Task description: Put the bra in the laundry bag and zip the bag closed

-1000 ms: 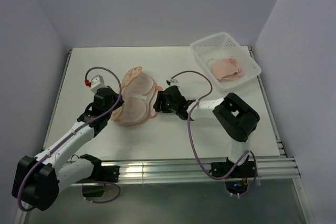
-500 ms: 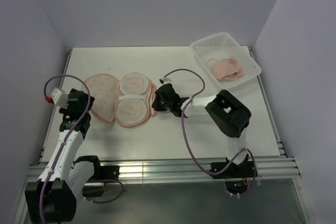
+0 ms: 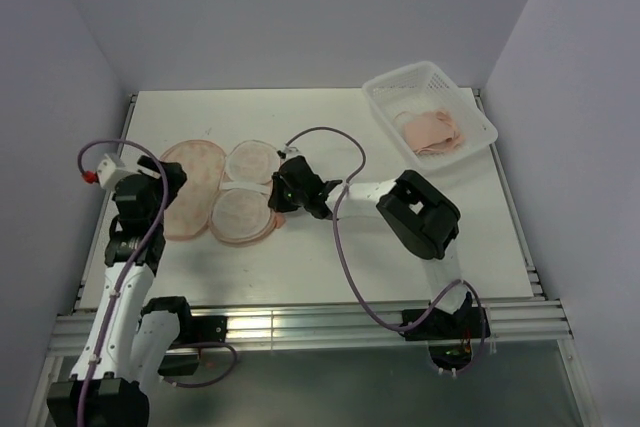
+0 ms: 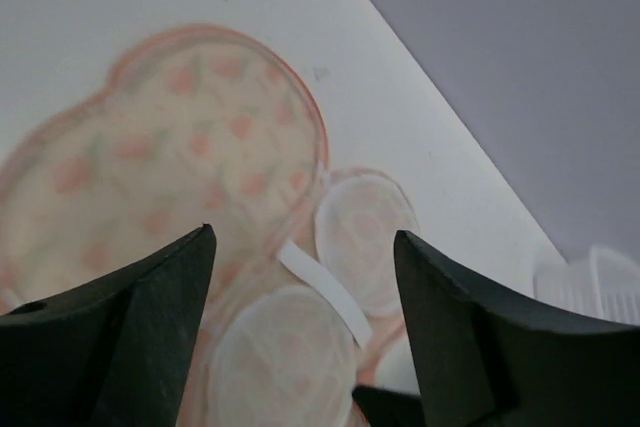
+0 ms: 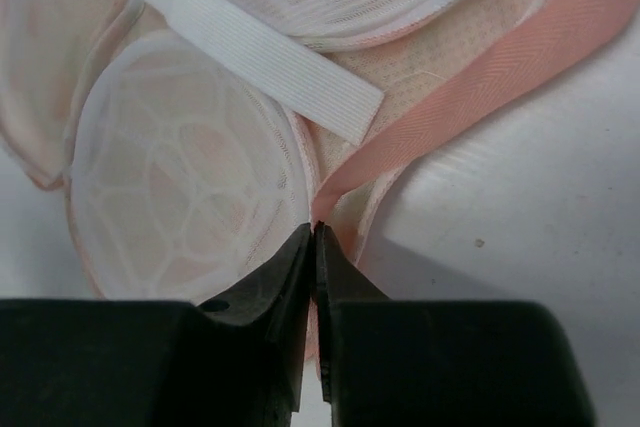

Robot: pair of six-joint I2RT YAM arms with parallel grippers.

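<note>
Top external: laundry bag (image 3: pixel 222 193) splayed open; mesh showing.

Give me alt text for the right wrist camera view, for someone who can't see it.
The right end effector, shut, pinches the pink loop of the opened laundry bag on the white table. Above it sit two whitish mesh domes with a white elastic strap between them.

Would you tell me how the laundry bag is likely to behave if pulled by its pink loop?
The laundry bag lies flat and opened, thin fabric, so it probably flops and folds rather than holding shape. It looks light, likely sliding across the table. The pink loop in the right gripper may stretch taut first.
</note>
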